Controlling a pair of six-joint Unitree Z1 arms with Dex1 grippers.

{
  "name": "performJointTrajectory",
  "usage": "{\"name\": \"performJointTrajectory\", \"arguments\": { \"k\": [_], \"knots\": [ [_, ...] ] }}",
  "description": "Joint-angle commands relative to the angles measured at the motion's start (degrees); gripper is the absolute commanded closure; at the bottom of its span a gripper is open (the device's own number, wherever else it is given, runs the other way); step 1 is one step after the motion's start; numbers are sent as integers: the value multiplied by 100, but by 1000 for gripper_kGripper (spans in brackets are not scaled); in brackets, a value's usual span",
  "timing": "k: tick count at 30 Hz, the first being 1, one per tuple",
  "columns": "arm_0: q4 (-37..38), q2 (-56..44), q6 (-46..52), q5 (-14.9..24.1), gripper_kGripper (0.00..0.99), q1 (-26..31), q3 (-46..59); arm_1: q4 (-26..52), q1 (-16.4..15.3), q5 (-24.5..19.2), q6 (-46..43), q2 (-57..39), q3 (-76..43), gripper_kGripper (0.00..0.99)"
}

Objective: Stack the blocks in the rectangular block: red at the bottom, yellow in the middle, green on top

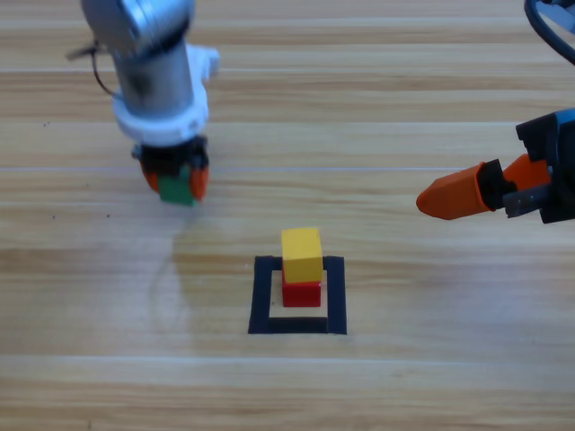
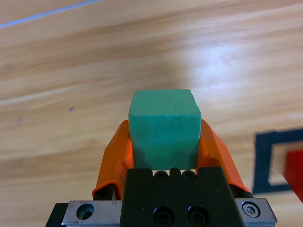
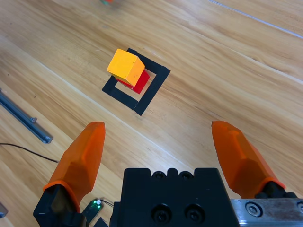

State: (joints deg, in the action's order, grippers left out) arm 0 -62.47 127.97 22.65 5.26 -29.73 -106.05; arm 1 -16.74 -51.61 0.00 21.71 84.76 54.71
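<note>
High view: at the left, the green (image 1: 178, 189) cube is held clenched between the jaws of the left gripper (image 1: 176, 182), well apart from the tape square (image 1: 260, 298) and apparently raised off the surface (image 1: 404, 377). In the left wrist view only the lower half of the green (image 2: 164, 127) is gripped, with the upper half standing proud of the jaws, so a slip or a tilt in transit is judged possible. In the middle, the yellow (image 1: 302, 253) is seen resting on the red (image 1: 303, 293) inside the square, but it is turned slightly and overhangs the red at one side, as the right wrist view also shows for the yellow (image 3: 125, 65) and the red (image 3: 140, 82). A hard or off-centre placement of the green is therefore judged likely to push the yellow off or topple the stack. At the right, the right gripper (image 1: 467, 193) is parked with its jaws spread wide and empty, near enough to be grazed only if the stack is approached from that side.
</note>
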Motion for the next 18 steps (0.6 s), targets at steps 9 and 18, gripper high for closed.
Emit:
{"name": "performJointTrajectory", "arguments": {
  "k": [9, 18],
  "knots": [
    [-1619, -756, 1611, 36, 990, -1527, -1198, 127, -121, 105, -79, 357, -145, 0],
    [-1848, -290, 2885, 54, 990, -2002, -1295, 127, -121, 105, -88, 313, -162, 0]
  ]
}}
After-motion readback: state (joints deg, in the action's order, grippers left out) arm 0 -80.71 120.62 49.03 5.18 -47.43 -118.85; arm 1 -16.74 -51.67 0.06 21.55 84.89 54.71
